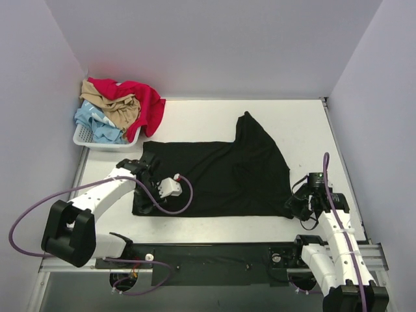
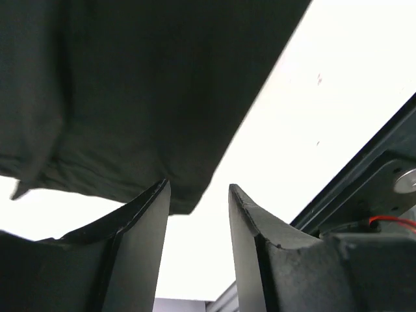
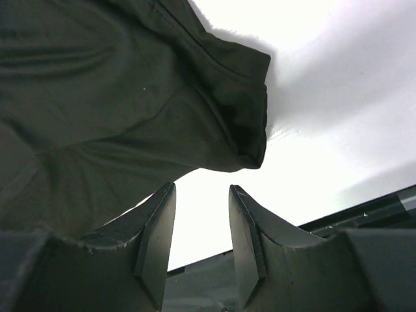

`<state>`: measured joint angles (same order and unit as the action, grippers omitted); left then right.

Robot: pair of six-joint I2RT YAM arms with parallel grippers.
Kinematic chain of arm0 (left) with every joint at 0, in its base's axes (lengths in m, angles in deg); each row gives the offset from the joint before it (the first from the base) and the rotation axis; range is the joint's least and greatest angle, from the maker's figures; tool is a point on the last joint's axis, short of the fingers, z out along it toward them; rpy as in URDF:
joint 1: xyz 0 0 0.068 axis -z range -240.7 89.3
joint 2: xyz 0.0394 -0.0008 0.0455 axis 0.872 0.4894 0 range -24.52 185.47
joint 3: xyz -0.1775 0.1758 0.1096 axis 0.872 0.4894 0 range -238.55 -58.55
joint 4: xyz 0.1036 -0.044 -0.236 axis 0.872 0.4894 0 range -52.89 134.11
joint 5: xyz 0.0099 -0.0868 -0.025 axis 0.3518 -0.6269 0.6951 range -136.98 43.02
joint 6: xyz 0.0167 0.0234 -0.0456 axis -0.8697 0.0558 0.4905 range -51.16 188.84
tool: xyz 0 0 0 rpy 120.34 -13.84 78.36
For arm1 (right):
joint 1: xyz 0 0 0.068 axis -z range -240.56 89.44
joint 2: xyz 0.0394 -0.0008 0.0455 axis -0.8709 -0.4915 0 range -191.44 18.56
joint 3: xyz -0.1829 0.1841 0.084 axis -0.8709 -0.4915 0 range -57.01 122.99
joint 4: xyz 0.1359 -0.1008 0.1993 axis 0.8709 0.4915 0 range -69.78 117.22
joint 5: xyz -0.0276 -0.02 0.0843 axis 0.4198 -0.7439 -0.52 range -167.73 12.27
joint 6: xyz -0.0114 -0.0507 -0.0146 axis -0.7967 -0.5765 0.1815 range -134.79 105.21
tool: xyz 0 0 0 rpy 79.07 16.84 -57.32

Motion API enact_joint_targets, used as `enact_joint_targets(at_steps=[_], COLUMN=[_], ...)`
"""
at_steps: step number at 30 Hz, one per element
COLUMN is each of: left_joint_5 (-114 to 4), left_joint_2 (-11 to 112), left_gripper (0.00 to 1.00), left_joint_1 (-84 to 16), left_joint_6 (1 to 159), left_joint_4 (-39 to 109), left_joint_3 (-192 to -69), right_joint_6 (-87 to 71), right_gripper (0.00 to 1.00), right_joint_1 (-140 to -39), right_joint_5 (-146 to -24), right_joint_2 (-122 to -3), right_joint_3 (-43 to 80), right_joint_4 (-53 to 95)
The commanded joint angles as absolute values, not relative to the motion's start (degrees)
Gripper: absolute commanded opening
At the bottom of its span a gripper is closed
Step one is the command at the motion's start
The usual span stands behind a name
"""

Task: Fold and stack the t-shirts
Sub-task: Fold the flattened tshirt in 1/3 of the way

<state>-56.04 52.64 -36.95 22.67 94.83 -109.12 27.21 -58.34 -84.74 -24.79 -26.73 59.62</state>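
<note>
A large black t-shirt (image 1: 214,175) lies spread on the white table, with one part reaching toward the back; no print shows. My left gripper (image 1: 144,203) is over its near left corner. In the left wrist view that gripper (image 2: 198,188) is open and empty, with the shirt's corner (image 2: 130,97) just beyond the fingertips. My right gripper (image 1: 296,207) is at the shirt's near right corner. In the right wrist view it (image 3: 201,188) is open and empty, just short of a folded hem (image 3: 117,97). Red (image 1: 146,101), tan (image 1: 117,104) and pale blue (image 1: 97,123) t-shirts are heaped in the basket.
A white lattice basket (image 1: 84,138) stands at the back left corner against the wall. A dark rail (image 1: 214,253) runs along the near edge between the arm bases. Purple cables loop from both arms. Walls close the table on three sides.
</note>
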Motion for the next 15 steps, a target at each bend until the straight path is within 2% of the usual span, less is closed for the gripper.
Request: enact_joint_targets(at_steps=[1, 5, 11, 14, 15], left_joint_5=[-46.11, -43.29, -40.91, -40.82, -40.74], left_joint_2=[47.81, 47.11, 47.63, 48.51, 48.95], left_gripper=[0.51, 0.52, 0.5, 0.41, 0.38], left_joint_1=[-37.76, -37.49, -37.58, -37.49, -37.58], left_joint_6=[18.74, 18.48, 17.95, 17.86, 17.77], left_joint_4=[90.04, 83.8, 75.96, 74.29, 74.29], left_joint_3=[-103.31, -98.91, -94.33, -93.62, -93.27], right_joint_6=[30.3, 32.14, 35.04, 35.66, 35.66], right_gripper=[0.35, 0.35, 0.34, 0.29, 0.22], right_joint_1=[-57.75, -53.63, -49.49, -48.7, -47.65], right_joint_5=[-83.37, -81.42, -86.43, -85.82, -85.21], right_joint_2=[-26.96, -30.21, -35.57, -36.45, -36.81], right_joint_3=[-26.17, -27.65, -32.49, -34.51, -35.3], right_joint_4=[62.68, 59.6, 52.13, 48.97, 48.61])
